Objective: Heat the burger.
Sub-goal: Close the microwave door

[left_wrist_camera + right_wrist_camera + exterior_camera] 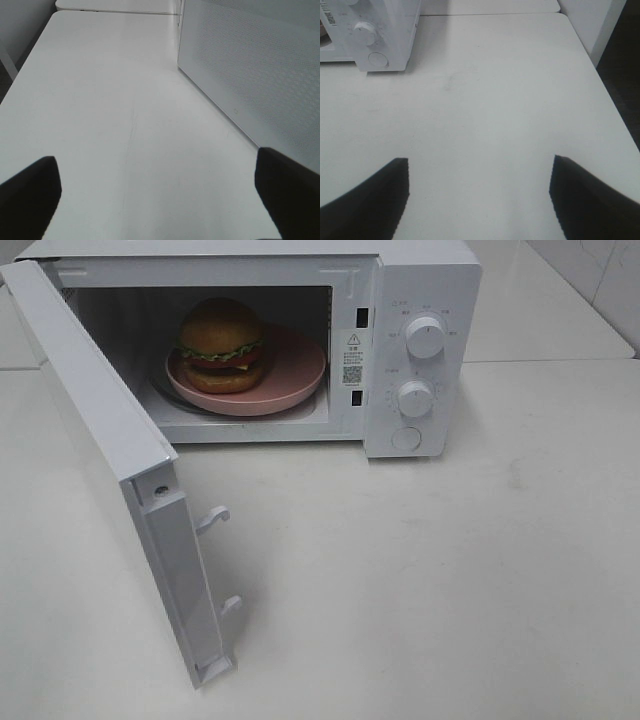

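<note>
- A white table [450,590] with a matte, faintly scuffed top fills the scene.
- A second tabletop [540,310] butts against it at the back, with a thin seam between them.
- A pale tiled surface [615,280] shows past the far right corner.
- Dark floor [627,100] lies beyond the table's edge.
- The light is soft and even, and the shadows are faint.

Cameras: one high, two at wrist level.
High view faces down at the front of the white box microwave [350,300]; wrist views skim the white tabletop [125,125], left close beside its open perforated door [250,75], right sharing the dial panel [375,35].
</note>
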You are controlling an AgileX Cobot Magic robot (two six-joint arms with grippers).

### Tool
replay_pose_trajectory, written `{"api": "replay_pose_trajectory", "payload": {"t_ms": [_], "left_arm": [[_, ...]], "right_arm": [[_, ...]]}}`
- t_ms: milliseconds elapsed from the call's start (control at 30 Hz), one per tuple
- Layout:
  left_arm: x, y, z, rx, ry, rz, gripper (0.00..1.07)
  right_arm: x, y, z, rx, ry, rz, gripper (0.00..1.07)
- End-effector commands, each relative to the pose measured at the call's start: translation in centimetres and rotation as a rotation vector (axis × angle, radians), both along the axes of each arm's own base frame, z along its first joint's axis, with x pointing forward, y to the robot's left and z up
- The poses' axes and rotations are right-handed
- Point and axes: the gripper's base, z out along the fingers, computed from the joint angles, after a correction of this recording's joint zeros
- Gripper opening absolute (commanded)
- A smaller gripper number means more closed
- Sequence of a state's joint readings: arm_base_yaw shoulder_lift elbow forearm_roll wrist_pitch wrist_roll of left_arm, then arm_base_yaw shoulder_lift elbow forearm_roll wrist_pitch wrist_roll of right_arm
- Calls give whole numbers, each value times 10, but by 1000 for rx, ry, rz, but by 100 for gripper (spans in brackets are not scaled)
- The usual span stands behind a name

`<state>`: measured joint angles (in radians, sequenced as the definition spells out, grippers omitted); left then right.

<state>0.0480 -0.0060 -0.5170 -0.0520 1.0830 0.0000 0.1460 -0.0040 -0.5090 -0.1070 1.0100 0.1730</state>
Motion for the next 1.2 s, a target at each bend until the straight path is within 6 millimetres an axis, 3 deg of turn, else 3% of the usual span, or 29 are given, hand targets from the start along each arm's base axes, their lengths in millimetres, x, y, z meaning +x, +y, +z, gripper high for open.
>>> {"api": "replay_pose_trajectory", "payload": {"t_ms": [33,1200], "left_arm": [[-1,-1,1,-6,-27,-5,98],[0,-1,1,-6,-18,-5,98]], "right_arm": [[-3,1,-1,24,-27,4,76],[-3,1,-1,20,-28,3,76]]}}
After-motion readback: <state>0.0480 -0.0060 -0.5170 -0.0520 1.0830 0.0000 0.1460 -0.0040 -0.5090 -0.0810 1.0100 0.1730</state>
